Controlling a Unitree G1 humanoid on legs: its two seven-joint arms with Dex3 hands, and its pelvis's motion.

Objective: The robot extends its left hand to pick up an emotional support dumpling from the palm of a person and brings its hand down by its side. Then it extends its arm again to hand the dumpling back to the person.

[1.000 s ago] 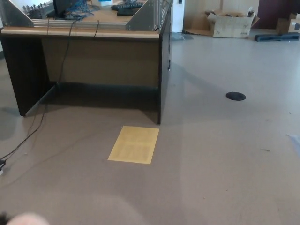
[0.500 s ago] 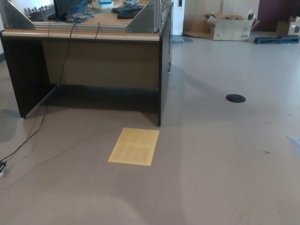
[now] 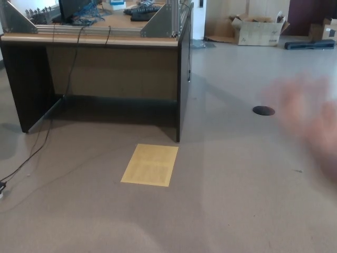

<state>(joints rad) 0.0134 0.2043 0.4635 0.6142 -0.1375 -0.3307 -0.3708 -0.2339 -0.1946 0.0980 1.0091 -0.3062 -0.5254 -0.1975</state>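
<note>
A person's hand came in at the right edge of the head view — a motion-blurred smear with fingers that seemed spread, though I cannot tell for certain. No dumpling could be made out on it; the blur hid whatever lay there. Neither robot hand showed. On the far left stood a dark desk with cables hanging, a yellow sheet on the floor near it — and a cardboard box far off.
</note>
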